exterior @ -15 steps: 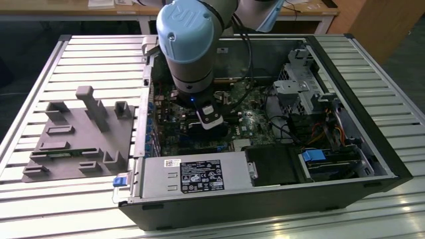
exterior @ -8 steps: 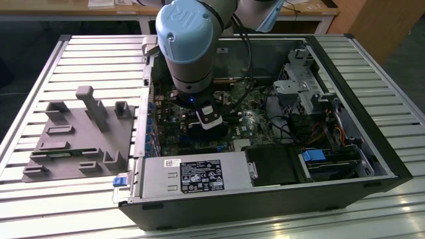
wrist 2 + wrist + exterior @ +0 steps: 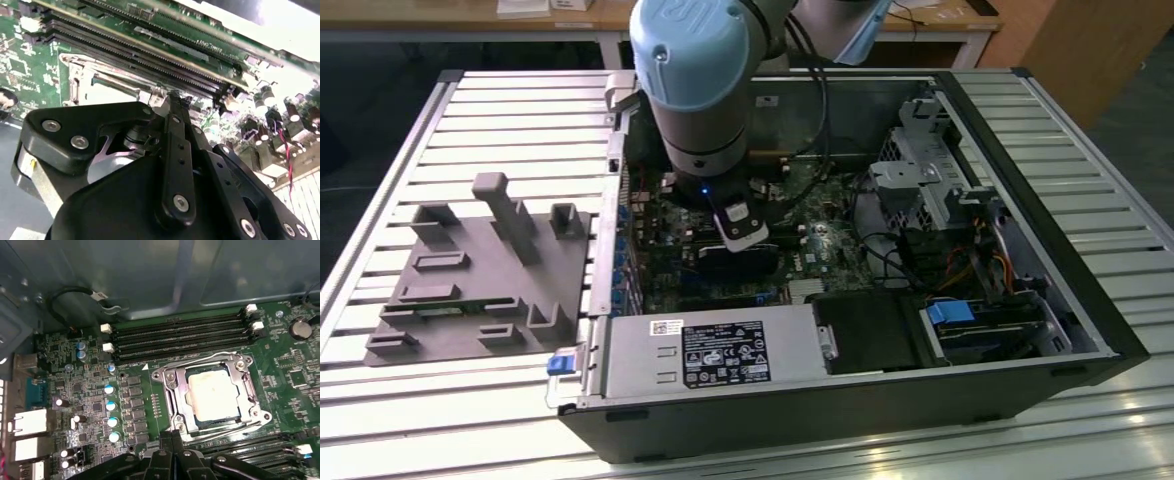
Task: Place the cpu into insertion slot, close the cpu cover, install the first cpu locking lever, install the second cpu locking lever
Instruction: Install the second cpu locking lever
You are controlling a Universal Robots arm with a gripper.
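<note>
In the first wrist view the cpu (image 3: pixel 214 395), a pale silvery square, sits in the insertion slot (image 3: pixel 172 371) of the green motherboard (image 3: pixel 85 390). The cpu cover (image 3: pixel 176 390), a silvery frame plate, lies flat around the chip. One thin wire lever (image 3: pixel 200 361) runs along the side by the memory slots, another (image 3: pixel 225 431) along the opposite side. My gripper (image 3: pixel 172 436) is shut, with nothing seen between its black fingers, and its tip is right beside a corner of the socket. In the second wrist view the gripper (image 3: pixel 172 100) reaches to the socket's metal rim (image 3: pixel 80 75).
The board lies inside an open black computer case (image 3: pixel 1067 250) on a slatted table. Long memory slots (image 3: pixel 180 337) flank the socket. A power supply (image 3: pixel 707 355) and a drive cage (image 3: pixel 921 180) crowd the case. A grey fixture plate (image 3: pixel 480 270) lies at the exterior view's left.
</note>
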